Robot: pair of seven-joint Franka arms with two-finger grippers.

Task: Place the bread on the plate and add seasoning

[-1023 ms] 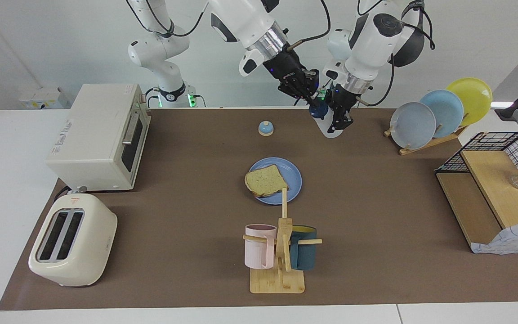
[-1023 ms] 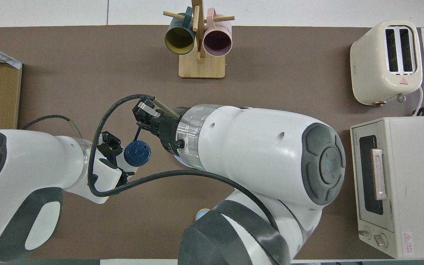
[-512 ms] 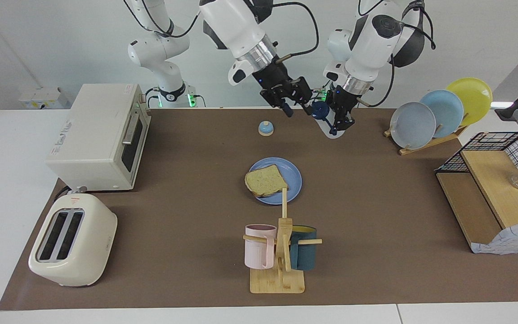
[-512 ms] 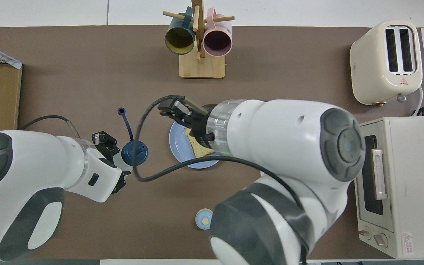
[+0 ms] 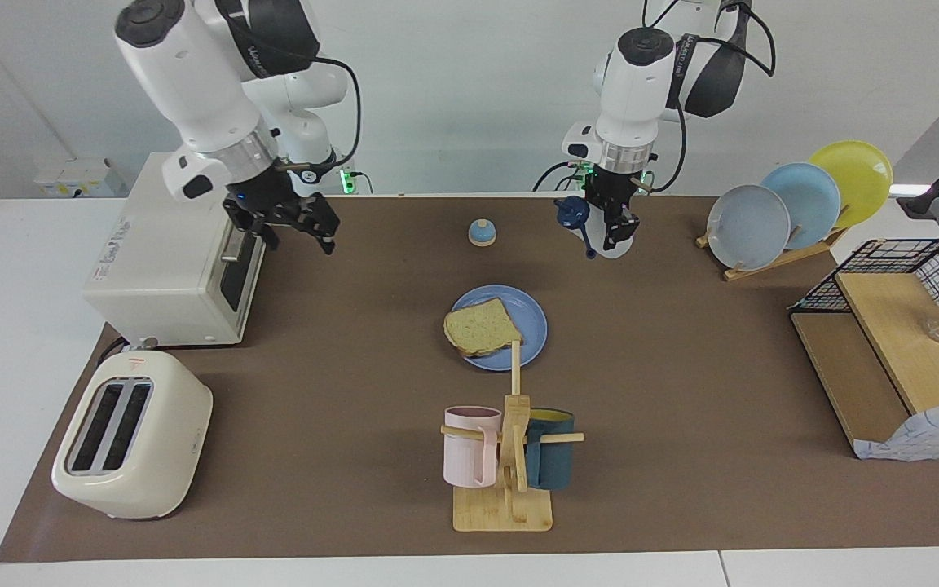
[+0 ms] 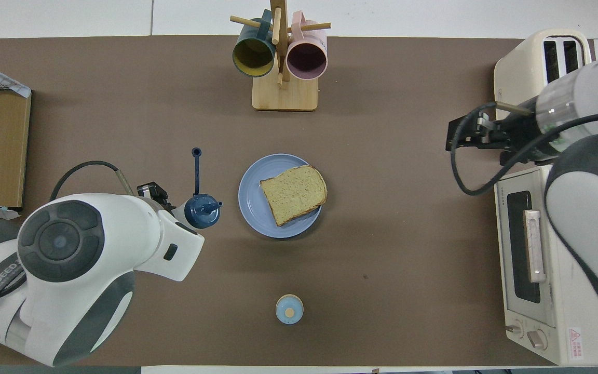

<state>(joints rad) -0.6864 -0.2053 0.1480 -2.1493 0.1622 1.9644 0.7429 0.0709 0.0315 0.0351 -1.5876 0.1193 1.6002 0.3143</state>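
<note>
The bread (image 5: pixel 482 328) (image 6: pixel 294 192) lies on the blue plate (image 5: pixel 533 324) (image 6: pixel 251 208) in the middle of the mat, one corner over the rim. My left gripper (image 5: pixel 616 228) is shut on the seasoning bottle (image 5: pixel 621 243), held in the air over the mat beside the plate, toward the left arm's end. Its navy top (image 6: pixel 203 210) shows from above, and the flipped-off cap (image 5: pixel 590 253) (image 6: pixel 195 151) hangs on its strap. My right gripper (image 5: pixel 292 232) (image 6: pixel 452 140) stands open and empty, up in front of the toaster oven.
A toaster oven (image 5: pixel 176 244) and a toaster (image 5: pixel 131 436) stand at the right arm's end. A small bell (image 5: pixel 482 233) sits near the robots. A mug rack (image 5: pixel 510 456) stands farther out than the plate. An upright plate rack (image 5: pixel 795 204) and a wire shelf (image 5: pixel 893 342) fill the left arm's end.
My right gripper let go of the bottle's cap, opened and swung away to the toaster oven. The cap now hangs loose. My left arm turned, still holding the bottle.
</note>
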